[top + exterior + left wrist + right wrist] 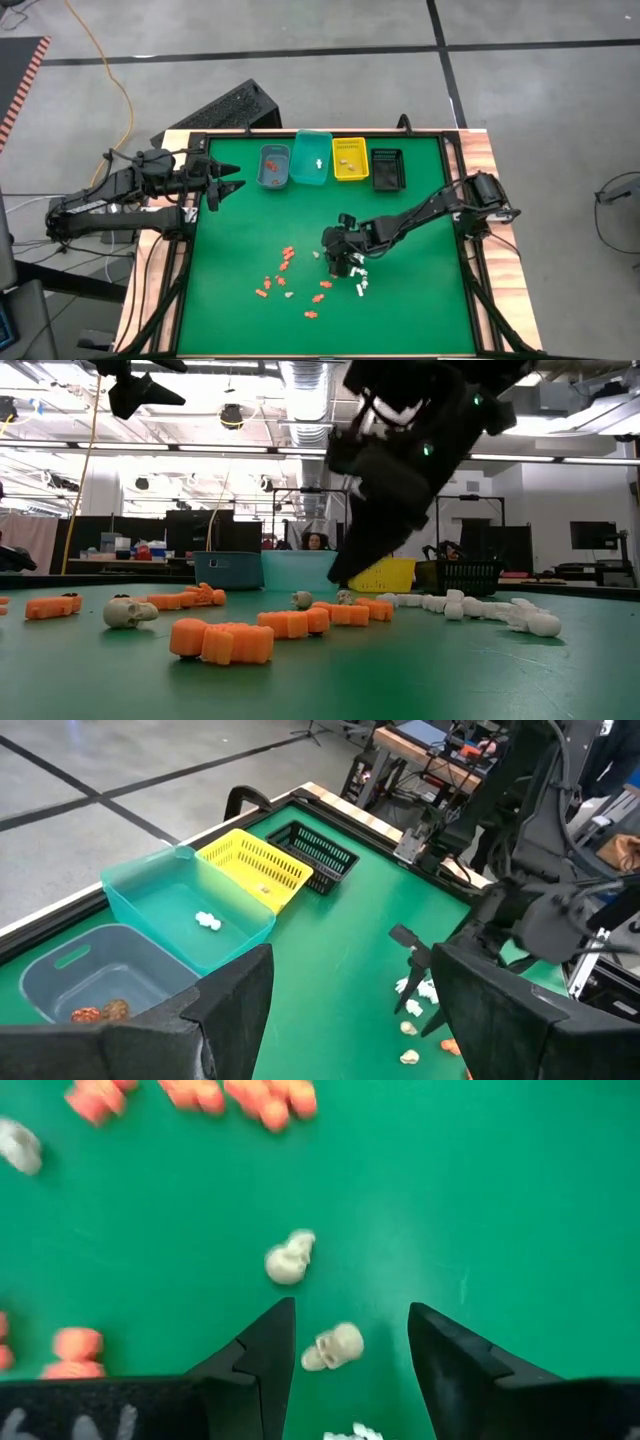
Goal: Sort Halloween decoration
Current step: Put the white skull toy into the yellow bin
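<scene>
Small Halloween pieces lie loose on the green mat: orange ones (285, 280), white ones (360, 282) and tan skulls. My right gripper (340, 264) is open and points down over the middle of the mat. In the right wrist view its fingertips (350, 1316) stand on either side of one tan skull (335, 1347) without touching it. A second skull (290, 1258) lies just beyond. My left gripper (234, 185) is open and waits above the mat's left far part, near the bins. In the left wrist view its fingers (350, 965) hold nothing.
Along the mat's far edge stand a blue-grey bin (274, 166) with orange-brown pieces, a teal bin (312, 158) with a white piece, a yellow bin (350, 160) with tan pieces and a black bin (387, 168). A black frame (480, 150) borders the mat.
</scene>
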`<action>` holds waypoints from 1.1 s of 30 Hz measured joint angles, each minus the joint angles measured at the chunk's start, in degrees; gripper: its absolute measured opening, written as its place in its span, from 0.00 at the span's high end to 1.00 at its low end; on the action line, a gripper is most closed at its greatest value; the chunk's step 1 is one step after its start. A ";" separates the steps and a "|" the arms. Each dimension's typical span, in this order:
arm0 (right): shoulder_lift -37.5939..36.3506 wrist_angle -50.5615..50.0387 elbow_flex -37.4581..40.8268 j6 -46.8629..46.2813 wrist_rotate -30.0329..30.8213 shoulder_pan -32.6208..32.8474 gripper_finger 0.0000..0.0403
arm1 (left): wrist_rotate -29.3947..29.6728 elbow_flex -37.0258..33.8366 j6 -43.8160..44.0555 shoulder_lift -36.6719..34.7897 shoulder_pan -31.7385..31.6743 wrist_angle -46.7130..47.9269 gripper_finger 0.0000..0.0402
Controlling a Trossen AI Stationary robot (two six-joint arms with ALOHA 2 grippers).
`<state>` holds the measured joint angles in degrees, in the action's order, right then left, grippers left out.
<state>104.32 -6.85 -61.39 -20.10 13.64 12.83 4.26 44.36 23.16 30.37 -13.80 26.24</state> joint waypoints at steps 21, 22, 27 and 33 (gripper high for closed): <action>2.01 -0.38 -0.01 -2.07 1.67 0.51 0.62 | 0.01 0.00 0.20 -0.02 0.00 0.00 0.35; 2.66 0.03 -0.03 -2.07 1.67 0.47 0.63 | 0.01 0.00 0.21 -0.01 0.00 0.02 0.35; 4.08 0.77 -0.21 -2.91 1.45 0.37 0.69 | -0.14 0.00 0.22 -0.02 0.00 0.04 0.35; 4.26 0.24 -0.23 -3.88 1.93 0.54 0.78 | -0.32 -0.02 0.22 0.00 0.00 0.24 0.35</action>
<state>108.59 -6.61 -61.63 -23.99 15.57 13.37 3.95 44.34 23.38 30.37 -13.80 26.48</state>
